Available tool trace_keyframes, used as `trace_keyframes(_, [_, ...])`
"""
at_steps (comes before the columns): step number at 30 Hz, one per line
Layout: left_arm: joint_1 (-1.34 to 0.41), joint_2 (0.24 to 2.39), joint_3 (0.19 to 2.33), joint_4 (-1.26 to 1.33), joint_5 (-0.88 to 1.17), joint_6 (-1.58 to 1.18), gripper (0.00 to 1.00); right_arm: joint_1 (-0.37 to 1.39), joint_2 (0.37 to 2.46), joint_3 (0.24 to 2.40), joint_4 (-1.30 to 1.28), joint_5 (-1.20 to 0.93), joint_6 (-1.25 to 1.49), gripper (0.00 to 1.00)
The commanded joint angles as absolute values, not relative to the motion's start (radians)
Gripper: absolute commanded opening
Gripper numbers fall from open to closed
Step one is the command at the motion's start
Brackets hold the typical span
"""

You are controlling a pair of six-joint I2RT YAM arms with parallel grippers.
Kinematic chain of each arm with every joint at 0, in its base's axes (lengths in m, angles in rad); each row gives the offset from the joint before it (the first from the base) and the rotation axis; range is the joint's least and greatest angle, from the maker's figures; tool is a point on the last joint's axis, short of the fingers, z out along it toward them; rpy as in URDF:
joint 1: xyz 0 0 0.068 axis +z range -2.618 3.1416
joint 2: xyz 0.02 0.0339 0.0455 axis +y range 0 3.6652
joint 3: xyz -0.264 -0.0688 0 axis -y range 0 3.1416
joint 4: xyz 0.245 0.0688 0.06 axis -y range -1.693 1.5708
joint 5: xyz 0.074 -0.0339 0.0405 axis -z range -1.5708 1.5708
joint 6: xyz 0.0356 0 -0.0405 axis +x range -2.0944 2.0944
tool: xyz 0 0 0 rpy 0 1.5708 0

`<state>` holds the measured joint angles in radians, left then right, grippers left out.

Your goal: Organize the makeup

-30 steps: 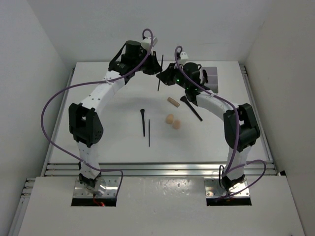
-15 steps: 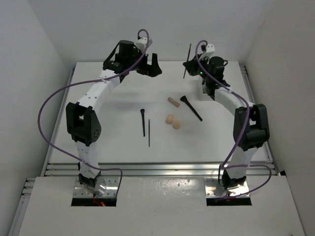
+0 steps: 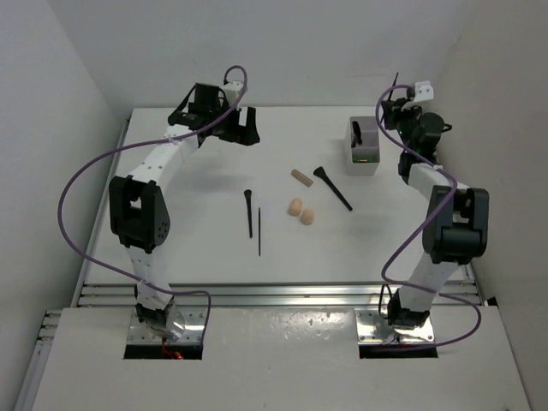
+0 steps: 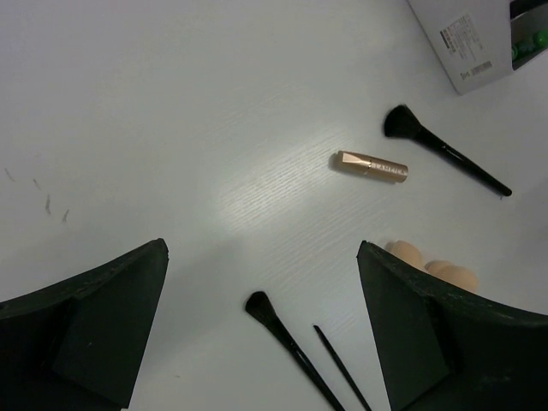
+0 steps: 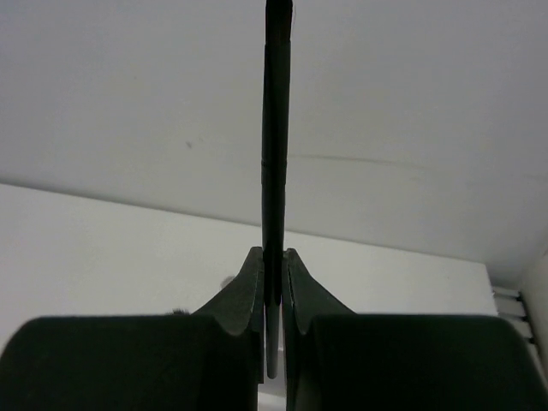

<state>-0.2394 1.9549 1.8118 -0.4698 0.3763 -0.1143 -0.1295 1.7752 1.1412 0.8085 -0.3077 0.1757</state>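
Note:
My right gripper [image 3: 395, 106] [image 5: 273, 257] is shut on a thin black pencil [image 3: 396, 83] [image 5: 275, 128], held upright in the air at the far right, just behind the translucent white box [image 3: 362, 147] [image 4: 467, 44]. My left gripper [image 3: 242, 127] [image 4: 261, 248] hangs open and empty over the back of the table, just left of the middle. On the table lie a tan cylinder [image 3: 300, 177] [image 4: 372, 166], a black brush [image 3: 332, 188] [image 4: 445, 152], two beige sponges [image 3: 294, 206] [image 4: 407, 251], another brush [image 3: 248, 212] [image 4: 282, 334] and a thin pencil [image 3: 259, 231] [image 4: 338, 364].
White walls close in the table at the back and on both sides. Purple cables loop off both arms. The box stands near the right rear corner, with something green [image 4: 535, 40] showing inside it.
The left gripper has opened, let go of the black pencil and drawn back to the left. The right arm has carried that pencil from the table's middle to the far right, behind the box.

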Motion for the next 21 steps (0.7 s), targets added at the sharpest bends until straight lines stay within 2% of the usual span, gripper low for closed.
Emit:
trace_keyframes(1, [-0.242,1.924,1.816,-0.457,0.368,-0.106,0.99,-0.132,1.870,1.105,1.010,-0.353,0.192,0.00])
trace_keyframes(8, [-0.242,1.943,1.816,-0.468,0.331,-0.106,0.99,-0.138,1.994,1.120,1.114,-0.390,0.287,0.00])
trace_keyframes(21, [-0.233,1.973,1.862,-0.477,0.310,-0.106,0.99,-0.138,2.132,1.098,1.206,-0.403,0.298,0.00])
